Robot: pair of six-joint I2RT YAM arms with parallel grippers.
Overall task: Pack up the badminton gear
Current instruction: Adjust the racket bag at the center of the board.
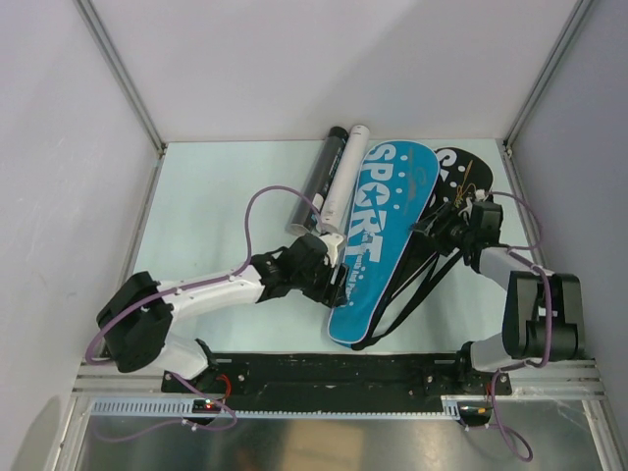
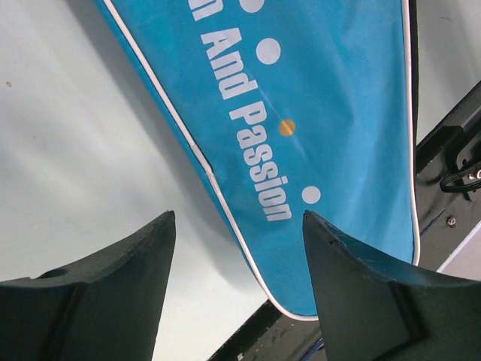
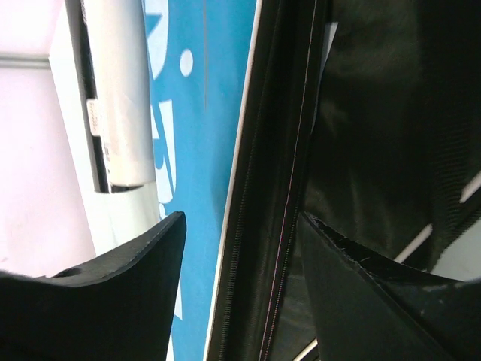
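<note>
**Both hands open at the blue "SPORT" bag; no grasp made**

Left hand [image 2: 239,218]: fingers apart and holding nothing. The white-piped edge of the blue bag [image 2: 316,113] runs through the gap below it. The hand sits over the bag's narrow end, with pale table [image 2: 75,113] to the left of the frame. No contact is visible.

Right hand [image 3: 240,218]: fingers apart, straddling the dark zip band where the blue bag meets the black bag [image 3: 376,150]. Whether a finger touches the fabric cannot be told.

Position of items, overhead view: the blue bag lies diagonally at centre frame, its broad end at upper centre and its narrow end at lower centre. It overlaps the black bag at upper right. A white tube [image 1: 343,186] and a black tube [image 1: 324,177] lie side by side against its upper left edge. Black straps [image 1: 412,294] trail toward lower centre. No rackets or shuttlecocks are in view.

Assessment: the step in hand appears to be handling the blue bag at its edges, either closing or shifting it. The next move likely calls for a firm pinch on the thin edge or zip band, with the other hand steadying.

Materials: the bags are soft, creased woven fabric and racket-shaped. The tubes are rigid, smooth cylinders.
</note>
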